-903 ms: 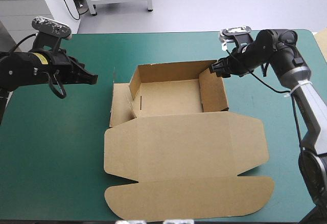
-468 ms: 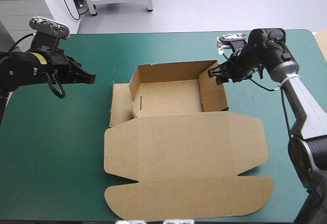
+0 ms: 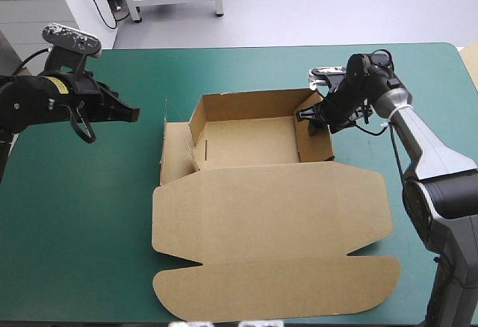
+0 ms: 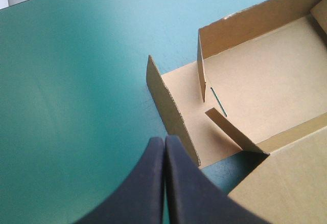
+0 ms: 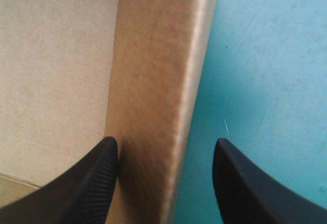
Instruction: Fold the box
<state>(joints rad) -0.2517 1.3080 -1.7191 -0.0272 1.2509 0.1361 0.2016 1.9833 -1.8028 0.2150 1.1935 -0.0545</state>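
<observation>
Right gripper (image 3: 306,115) first: hung part open astride the right wall (image 3: 314,139) of the brown cut-cardboard box (image 3: 269,215), one black finger (image 5: 92,188) on the tray side and the other out over the teal-green table cover (image 3: 75,230). No squeeze on the board yet. Left gripper (image 4: 164,147): pinched shut on nothing, parked off the box's left side, pointing at the loose outer flap (image 4: 168,106) standing on edge there, well above it, not touching.

Judged the step in hand to be firming up that right wall. Would have kept the wall centred between the fingers, come down square on its top rim, then pinched and pressed straight down to seat the folded-over panel. Would have avoided any sideways shove too: light board, slick cover, probably an easy way to skate the whole thing toward the left edge.

As for the box: sat mid-table between the left and right edges, tray end toward the far edge and opening straight up, lid panel (image 3: 269,211) and rounded tuck flap (image 3: 276,290) lying flat and reaching almost to the near edge. Long axis of the whole sheet, by my read: far edge to near edge. Tray alone: longer side parallel with the far edge.
</observation>
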